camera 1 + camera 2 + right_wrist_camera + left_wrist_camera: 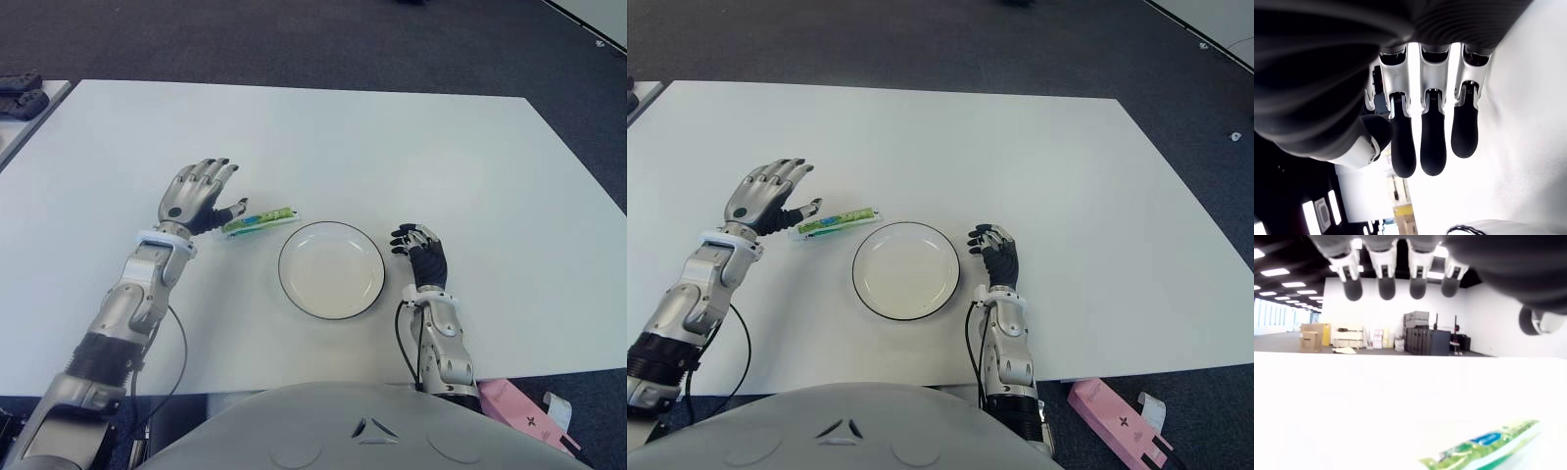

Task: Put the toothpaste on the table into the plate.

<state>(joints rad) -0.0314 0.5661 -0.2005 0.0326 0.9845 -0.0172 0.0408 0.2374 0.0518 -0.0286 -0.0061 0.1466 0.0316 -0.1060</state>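
Toothpaste [259, 221], one green-and-white tube, lay flat on the white tabletop [411, 147], just beside the rim of the single plate [331, 269] on the robot's left and not yet in it. We held our left hand [199, 195] just beside the tube's near end, fingers spread and holding nothing, the thumb pointing toward the tube; we judged this an approach posture, the open span leaving room to close around the tube. The thumb did not touch the tube. Our right hand [421, 251] showed close to the plate's other side, fingers loosely relaxed and empty, apparently kept clear of the transfer path. The plate itself was empty, positioned between both hands, so the tube needed only a short carry across its rim.
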